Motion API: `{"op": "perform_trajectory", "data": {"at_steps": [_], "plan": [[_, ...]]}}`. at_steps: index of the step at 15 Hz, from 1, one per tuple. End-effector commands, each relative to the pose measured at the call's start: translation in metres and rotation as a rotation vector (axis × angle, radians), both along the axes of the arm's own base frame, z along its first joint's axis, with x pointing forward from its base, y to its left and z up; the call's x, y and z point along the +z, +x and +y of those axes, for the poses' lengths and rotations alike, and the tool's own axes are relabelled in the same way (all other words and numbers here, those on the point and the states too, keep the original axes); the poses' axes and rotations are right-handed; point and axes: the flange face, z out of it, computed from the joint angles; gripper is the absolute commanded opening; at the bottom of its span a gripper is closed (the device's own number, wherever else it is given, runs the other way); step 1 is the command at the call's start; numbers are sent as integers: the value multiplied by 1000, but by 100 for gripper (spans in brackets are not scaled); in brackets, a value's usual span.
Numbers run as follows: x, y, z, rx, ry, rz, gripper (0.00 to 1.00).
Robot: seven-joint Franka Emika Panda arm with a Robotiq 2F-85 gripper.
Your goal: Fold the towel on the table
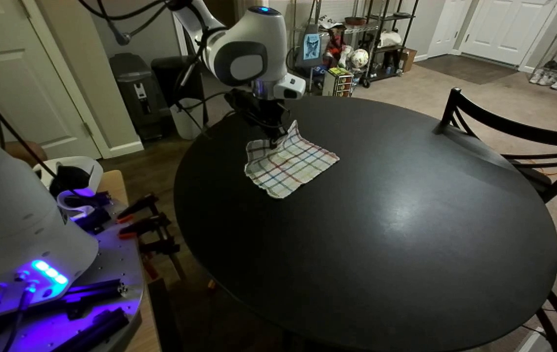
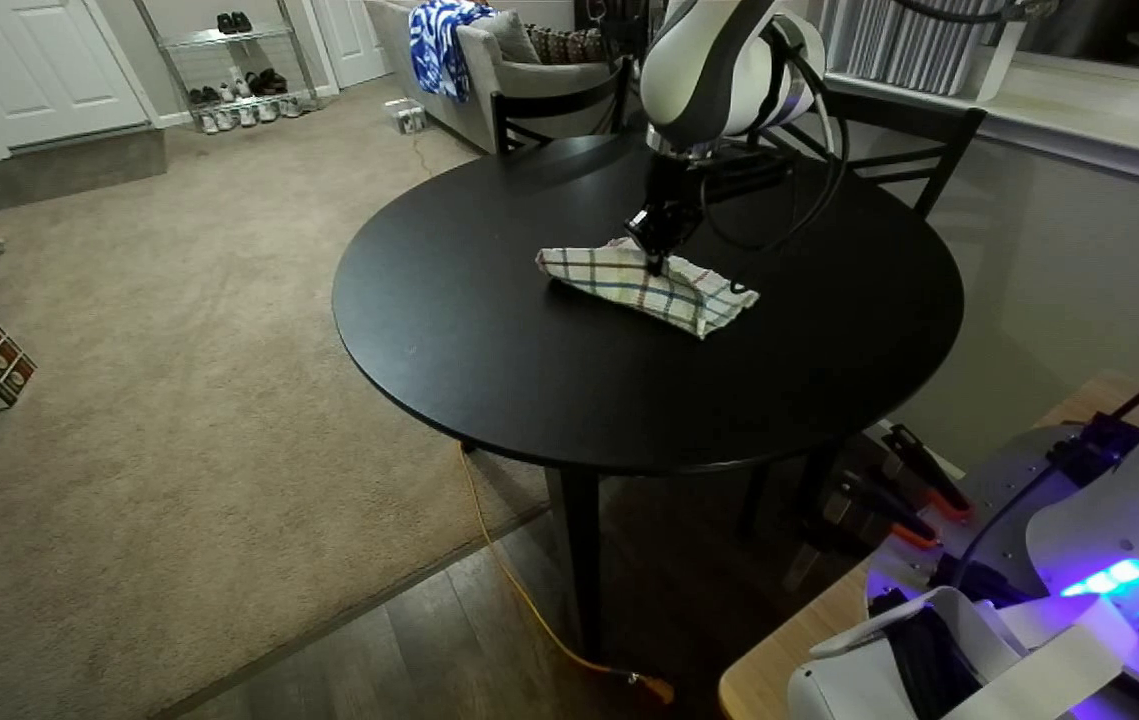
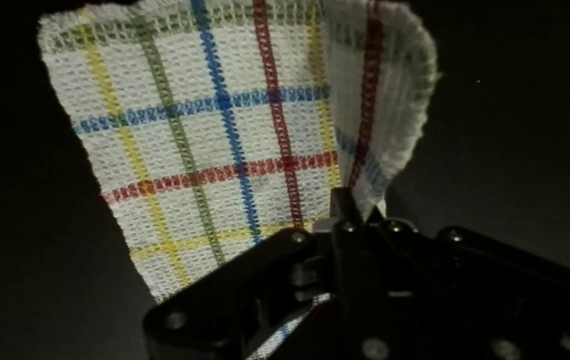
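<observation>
Your gripper (image 3: 360,211) held towel (image 3: 209,140) pinched off-centre; in wrist view, broad part lay left of grip, raised flap (image 3: 397,85) right; fold likely needed leftward carry.

Round black table (image 1: 356,269), 1 plaid towel (image 1: 295,168) atop

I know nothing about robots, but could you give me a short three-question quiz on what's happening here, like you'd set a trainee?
1. Pick one: how does the gripper stand? (a) wide open; (b) shut with nothing in it; (c) shut on the towel.
2. True or false: the towel lies completely flat on the table.
3. Fill in the shape: the table has a black, ____ top.

Key
1. c: cloth is pinched between its fingertips in the wrist view.
2. False: part of the towel rises up at the gripper.
3. round
</observation>
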Motion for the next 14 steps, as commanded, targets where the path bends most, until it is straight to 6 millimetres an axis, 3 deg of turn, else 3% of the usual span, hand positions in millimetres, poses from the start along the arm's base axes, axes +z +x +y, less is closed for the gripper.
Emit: {"op": "perform_trajectory", "data": {"at_steps": [1,8,14], "plan": [[4,-13,-12,2,-29,-31,1],[3,-19,-29,1,-75,-54,1],[25,-16,-53,-7,-120,-88,1]]}}
